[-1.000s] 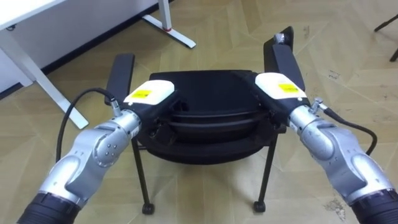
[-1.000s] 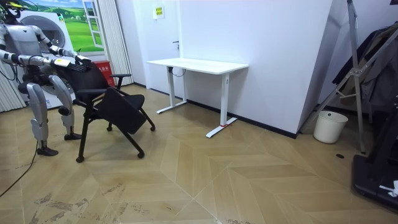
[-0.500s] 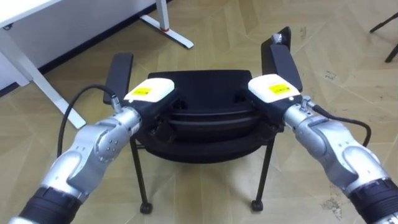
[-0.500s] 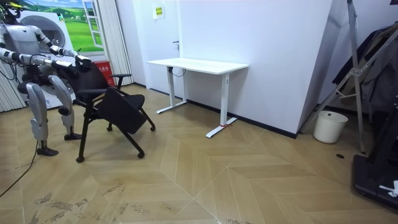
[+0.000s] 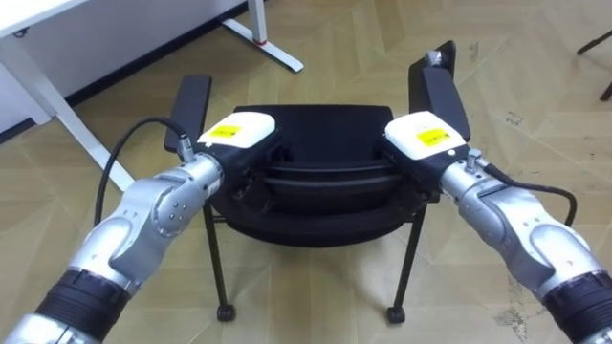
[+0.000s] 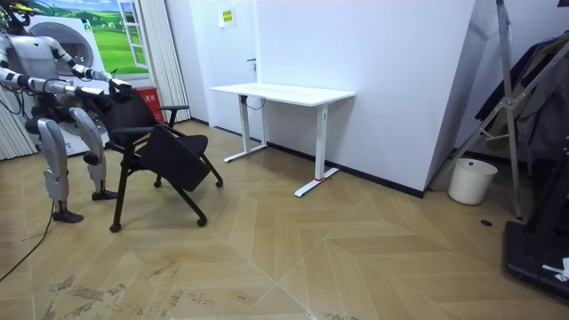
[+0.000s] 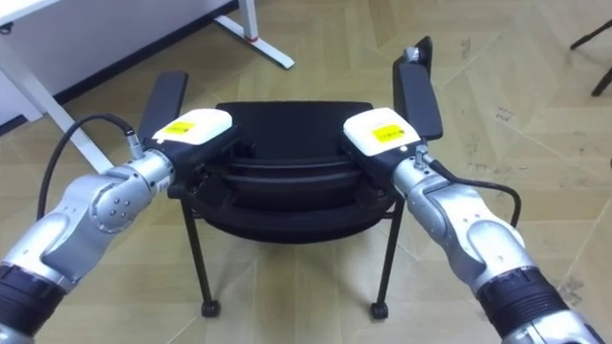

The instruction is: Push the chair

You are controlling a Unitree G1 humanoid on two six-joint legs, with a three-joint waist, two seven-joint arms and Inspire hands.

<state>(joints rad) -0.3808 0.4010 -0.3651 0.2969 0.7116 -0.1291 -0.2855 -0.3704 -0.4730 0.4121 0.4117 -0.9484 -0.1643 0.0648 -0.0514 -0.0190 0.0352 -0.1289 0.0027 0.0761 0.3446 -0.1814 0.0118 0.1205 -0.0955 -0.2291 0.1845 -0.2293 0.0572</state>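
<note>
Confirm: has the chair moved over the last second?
No. In the room view the chair keeps the same gap to the white desk, and its feet are on the same floor spots.

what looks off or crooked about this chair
The writing tablet of the chair slants steeply down, away from the robot, in the room view instead of lying level, folded down at the side. Nothing else stands out.

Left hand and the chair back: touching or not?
Touching. The left eye view shows the left hand laid over the top edge of the chair back, with no gap between them.
</note>
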